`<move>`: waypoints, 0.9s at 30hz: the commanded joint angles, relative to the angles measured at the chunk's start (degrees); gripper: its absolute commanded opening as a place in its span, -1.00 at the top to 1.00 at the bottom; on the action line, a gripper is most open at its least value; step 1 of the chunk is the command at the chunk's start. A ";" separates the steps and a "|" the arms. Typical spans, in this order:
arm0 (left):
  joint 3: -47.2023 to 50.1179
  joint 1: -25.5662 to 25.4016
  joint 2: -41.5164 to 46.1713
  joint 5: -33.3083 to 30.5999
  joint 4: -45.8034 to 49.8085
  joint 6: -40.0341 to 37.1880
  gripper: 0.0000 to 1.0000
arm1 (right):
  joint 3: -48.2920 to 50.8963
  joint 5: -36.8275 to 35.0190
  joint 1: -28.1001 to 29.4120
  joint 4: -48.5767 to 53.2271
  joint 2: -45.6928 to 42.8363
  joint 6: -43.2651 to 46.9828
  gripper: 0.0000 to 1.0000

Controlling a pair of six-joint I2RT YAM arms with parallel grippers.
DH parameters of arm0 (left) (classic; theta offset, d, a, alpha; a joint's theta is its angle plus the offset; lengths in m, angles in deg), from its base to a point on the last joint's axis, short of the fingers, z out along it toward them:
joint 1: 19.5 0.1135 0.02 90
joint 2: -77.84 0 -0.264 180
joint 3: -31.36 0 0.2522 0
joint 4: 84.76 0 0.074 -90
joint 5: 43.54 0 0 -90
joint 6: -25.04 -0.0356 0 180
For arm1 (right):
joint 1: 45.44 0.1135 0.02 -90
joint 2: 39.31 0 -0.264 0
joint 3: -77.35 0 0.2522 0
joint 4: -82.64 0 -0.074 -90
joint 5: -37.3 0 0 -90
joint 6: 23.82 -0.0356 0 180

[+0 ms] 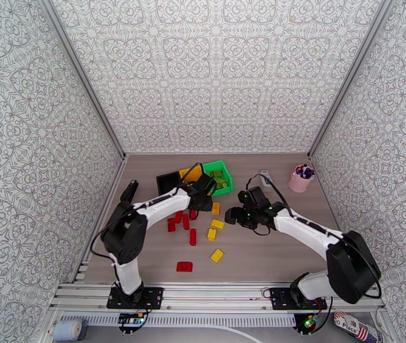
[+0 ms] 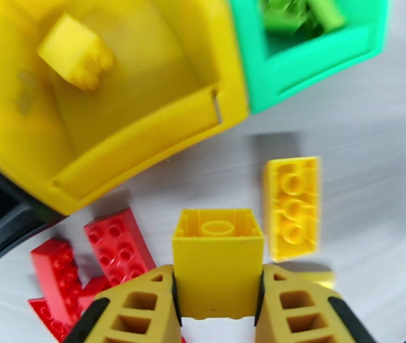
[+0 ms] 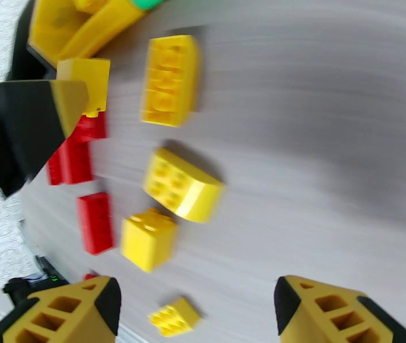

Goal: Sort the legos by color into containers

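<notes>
The square yellow brick (image 2: 217,247) was pinched by its two flat side walls between the pads of the left gripper (image 2: 217,276), jaws closed firmly on it. That hold suited a small smooth block, since the parallel faces gave each pad a full bearing. Its hollow underside pointed forward toward the bins, and it appeared to be raised just off the table (image 2: 374,167), though how far could not be told. It hung just near of the yellow bin (image 2: 146,145), short of the bin's near wall and not yet over the opening, so by my reading the carry was under way and the drop was to come. One yellow piece (image 2: 77,52) already lay inside that bin. The green bin (image 2: 317,61) joined it on the right with green pieces (image 2: 294,12) in it, and the black bin (image 2: 3,238) joined it on the left. The row sat toward the far middle of the table, close to the scatter, which kept each trip short. Below the held brick lay a long yellow brick (image 2: 291,207) to the right and a cluster of red bricks (image 2: 120,247) to the left, all unsorted. The right gripper (image 3: 197,292) hovered with its jaws spread wide and nothing between them, over the loose yellow bricks (image 3: 183,190). It was probably lining up the next pick while staying apart from the left arm. A pink cup (image 1: 300,179) stood well off at the far right.
</notes>
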 commanded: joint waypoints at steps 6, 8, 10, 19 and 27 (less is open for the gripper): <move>-4.18 7.62 3.17 1.67 2.36 -2.34 0.45 | -13.15 9.71 1.36 -9.29 8.20 -4.83 -0.44; -6.05 9.77 2.03 2.26 2.32 -3.33 0.44 | -15.96 9.67 1.41 -8.16 9.52 -4.88 -0.43; -8.49 11.68 0.38 3.04 2.70 -4.22 0.43 | -17.90 8.96 1.37 -6.55 9.96 -4.43 -0.43; -19.47 15.26 -7.43 7.79 3.94 -7.21 0.12 | -17.04 3.43 0.68 1.55 6.97 -0.50 -0.44; -17.16 14.83 -4.70 8.16 2.17 -6.08 -0.29 | -9.50 -2.71 -1.04 6.03 1.72 2.38 -0.50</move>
